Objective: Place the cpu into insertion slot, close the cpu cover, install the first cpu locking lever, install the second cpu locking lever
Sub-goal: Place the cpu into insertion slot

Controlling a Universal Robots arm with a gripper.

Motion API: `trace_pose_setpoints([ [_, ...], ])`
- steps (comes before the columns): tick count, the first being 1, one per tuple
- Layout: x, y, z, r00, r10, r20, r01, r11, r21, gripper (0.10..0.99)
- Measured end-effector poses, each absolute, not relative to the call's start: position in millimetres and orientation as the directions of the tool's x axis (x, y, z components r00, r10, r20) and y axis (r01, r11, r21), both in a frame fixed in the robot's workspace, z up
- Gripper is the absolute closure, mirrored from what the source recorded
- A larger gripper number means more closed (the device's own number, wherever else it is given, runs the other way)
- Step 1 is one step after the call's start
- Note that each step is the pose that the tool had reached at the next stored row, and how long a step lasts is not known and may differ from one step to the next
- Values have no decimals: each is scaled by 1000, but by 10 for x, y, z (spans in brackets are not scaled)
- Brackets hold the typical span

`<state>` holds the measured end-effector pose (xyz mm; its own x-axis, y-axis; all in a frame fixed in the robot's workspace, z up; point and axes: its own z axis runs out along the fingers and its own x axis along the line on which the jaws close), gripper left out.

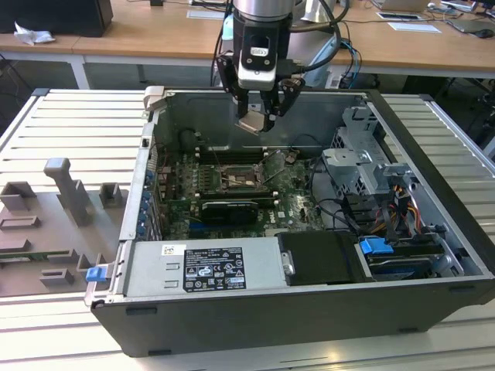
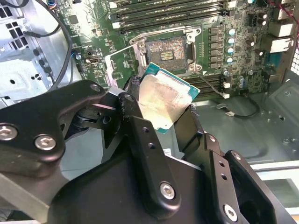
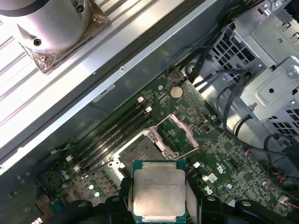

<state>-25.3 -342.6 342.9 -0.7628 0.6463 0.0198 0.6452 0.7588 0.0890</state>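
Note:
My gripper (image 1: 259, 117) hangs inside the open computer case, above the motherboard, and is shut on the cpu (image 2: 163, 100). The cpu (image 3: 159, 189) is a small square chip with a pale metal face, pinched by its edges between the black fingers (image 2: 140, 135). Below and slightly ahead of it lies the insertion slot (image 2: 168, 52), a dark square socket with a silver rim (image 3: 140, 151) (image 1: 236, 179). The cpu cover (image 3: 181, 132) is a thin silver frame, tilted up and open at one side of the slot (image 2: 119, 63). A thin wire lever (image 2: 209, 82) runs beside the slot.
Long memory slots (image 2: 168, 16) flank the socket. A grey drive cage (image 1: 363, 166) with cables fills the case at the exterior view's right. A black expansion card (image 1: 228, 210) and the power supply (image 1: 205, 267) lie nearer the front. Grey fixtures (image 1: 69, 193) stand outside at the exterior view's left.

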Motion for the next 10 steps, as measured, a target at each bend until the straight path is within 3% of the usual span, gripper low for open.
trace_pose_setpoints([
  [10, -253, -3426, 3420, -740, 672, 20, 671, 736, 89, 545],
])
